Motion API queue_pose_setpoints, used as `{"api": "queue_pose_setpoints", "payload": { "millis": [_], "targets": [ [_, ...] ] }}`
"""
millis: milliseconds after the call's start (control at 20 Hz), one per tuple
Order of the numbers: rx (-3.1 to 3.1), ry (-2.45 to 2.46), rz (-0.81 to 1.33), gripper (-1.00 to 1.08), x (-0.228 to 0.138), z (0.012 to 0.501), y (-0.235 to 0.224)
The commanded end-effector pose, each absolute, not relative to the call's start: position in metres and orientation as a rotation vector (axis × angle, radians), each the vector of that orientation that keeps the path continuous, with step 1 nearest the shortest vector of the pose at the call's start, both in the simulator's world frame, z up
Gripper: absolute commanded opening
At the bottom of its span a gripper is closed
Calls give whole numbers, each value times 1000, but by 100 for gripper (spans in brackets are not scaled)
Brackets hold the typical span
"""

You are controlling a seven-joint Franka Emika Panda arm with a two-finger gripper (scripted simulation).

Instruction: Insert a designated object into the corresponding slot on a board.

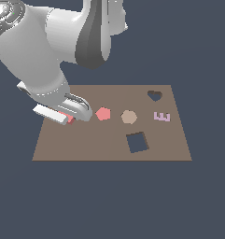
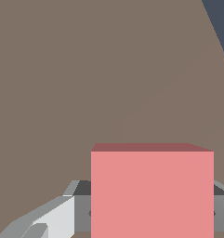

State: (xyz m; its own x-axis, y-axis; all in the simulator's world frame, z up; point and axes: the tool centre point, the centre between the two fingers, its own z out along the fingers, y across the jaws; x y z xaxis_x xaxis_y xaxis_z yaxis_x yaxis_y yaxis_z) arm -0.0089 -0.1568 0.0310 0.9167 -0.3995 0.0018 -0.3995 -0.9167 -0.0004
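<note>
With our gripper [image 2: 152, 211] clamped on the red block [image 2: 152, 190], misalignment could jam it at the tilted slot [image 1: 137, 142]

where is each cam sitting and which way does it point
Exterior view: off the arm, raised, looking down at the board; shows the arm, the gripper low at the board's left in this view, pentagon, hexagon, E piece, heart cutout and slot.
Wrist view: on the wrist, close over the board; shows the red block between the fingers.
Shared: the board, the gripper, and the red block, mostly hidden in the exterior view.
</note>
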Motion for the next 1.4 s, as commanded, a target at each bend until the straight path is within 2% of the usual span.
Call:
{"api": "queue_pose_setpoints", "payload": {
  "millis": [0, 350, 650, 900, 1350],
  "targets": [
    [3075, -642, 0, -100, -10, 30, -157],
    [3080, -619, 0, -100, -6, 31, -152],
    [3101, -504, 0, -100, 14, 33, -127],
    [3125, -323, 0, -100, 41, 35, -86],
    [3139, 98, 0, -100, 82, 39, 20]
  ]
}}
